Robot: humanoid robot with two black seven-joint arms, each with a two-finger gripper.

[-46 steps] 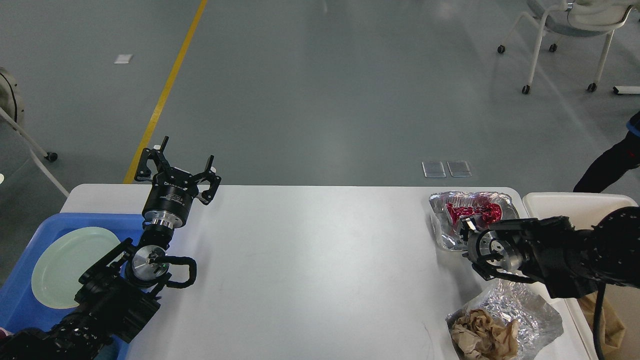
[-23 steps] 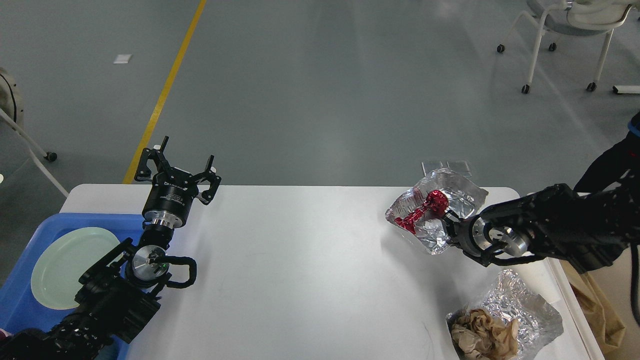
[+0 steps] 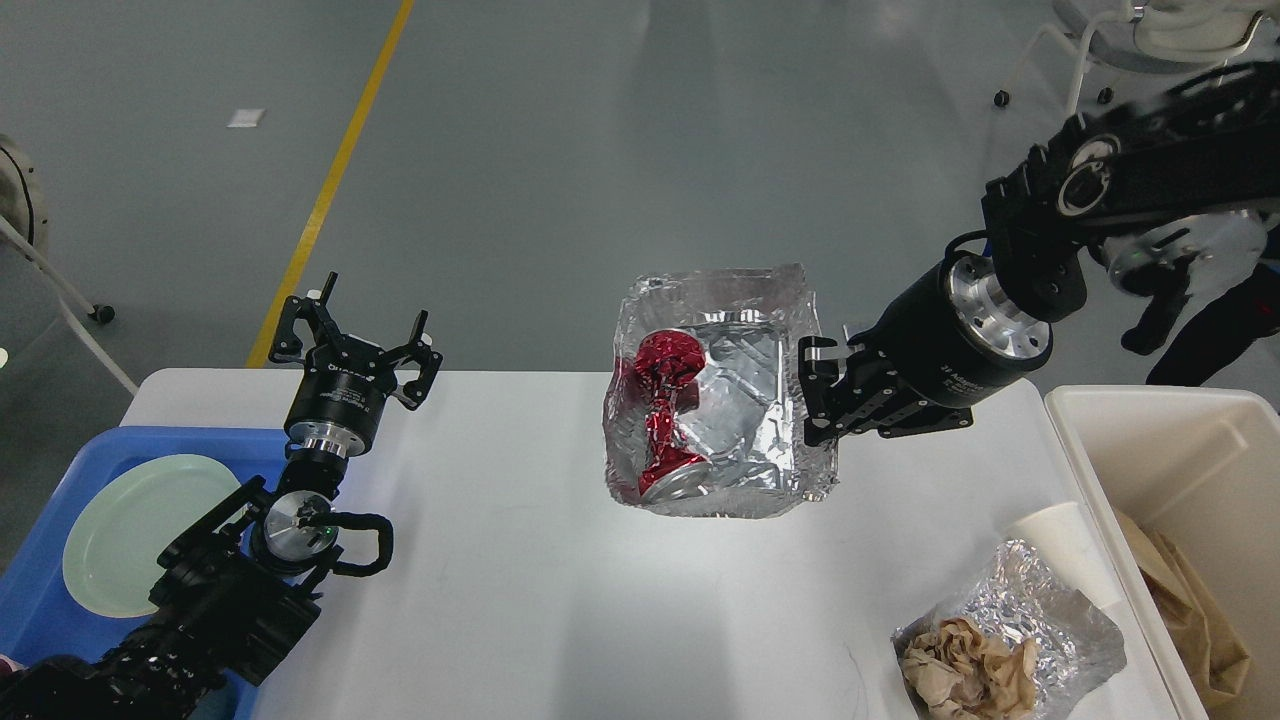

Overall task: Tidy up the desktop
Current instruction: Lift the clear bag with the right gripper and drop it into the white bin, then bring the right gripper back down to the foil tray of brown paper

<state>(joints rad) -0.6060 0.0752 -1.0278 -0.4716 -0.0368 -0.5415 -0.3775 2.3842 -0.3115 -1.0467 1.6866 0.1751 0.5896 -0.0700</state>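
Observation:
The desktop is a wide white tabletop. My right gripper is shut on the right rim of a crinkled foil tray and holds it lifted and tilted above the table's middle back. A crushed red can lies inside the tray. My left gripper is open and empty, pointing up over the table's back left corner. A second foil tray with crumpled brown paper rests at the front right.
A blue tray holding a pale green plate stands at the left edge. A cream-white bin with brown paper inside stands at the right edge. A white paper cup lies by the bin. A chair stands far right on the floor.
My right gripper has lifted the foil tray with the red can from the back right corner and carried it up and left to above the middle. The white cup is now uncovered. The left arm is still.

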